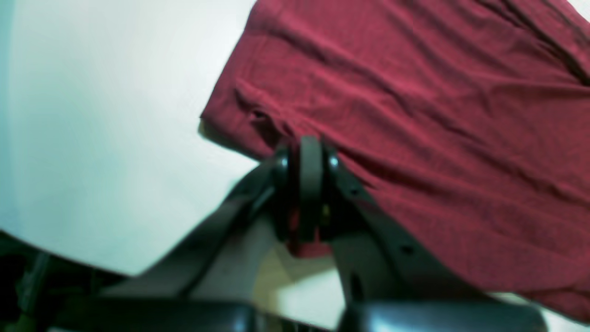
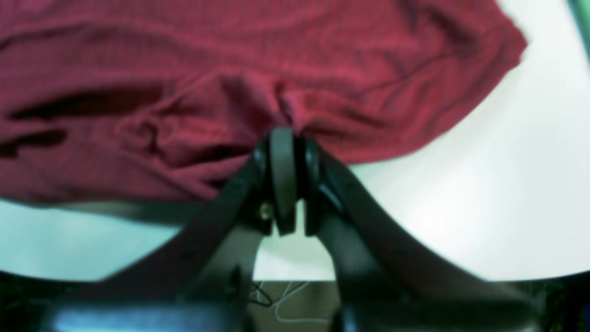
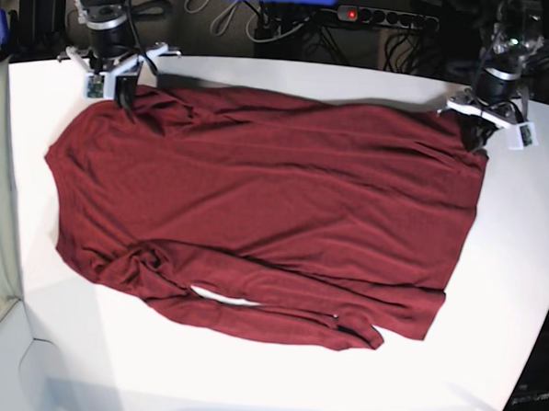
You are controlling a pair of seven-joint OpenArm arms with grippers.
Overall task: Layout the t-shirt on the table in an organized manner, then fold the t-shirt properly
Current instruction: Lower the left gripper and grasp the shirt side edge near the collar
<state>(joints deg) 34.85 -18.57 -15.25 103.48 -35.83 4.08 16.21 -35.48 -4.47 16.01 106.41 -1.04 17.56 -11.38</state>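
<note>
While both arms reach in from the far side of the bench (image 3: 274, 390), the t-shirt (image 3: 265, 205) lies spread across most of its white top, a plain maroon sheet with no print. It is broadly flat through the middle, though long diagonal creases run across it. Along the near edge the fabric is bunched: a rumpled knot of folds sits toward the near left in the base view, and a thin sliver of white shows through a gap in the cloth close beside it. The near right corner ends in a small crumpled point.

The left end effector (image 1: 308, 152) is pressed together on the shirt's edge at the far right corner of the garment as the base view has it (image 3: 476, 133). From its wrist camera, a bit of red cloth shows pinched between the dark fingers, and the fabric pulls away from the grip in taut wrinkles.

The right end effector (image 2: 283, 147) is likewise closed on the hem at the opposite far corner (image 3: 124, 92), with puckers of cloth gathering right at the fingertips and a dark fold beside them.

Beyond the far edge of the bench, a power strip (image 3: 386, 18) with a lit red switch lies among tangled cables.
</note>
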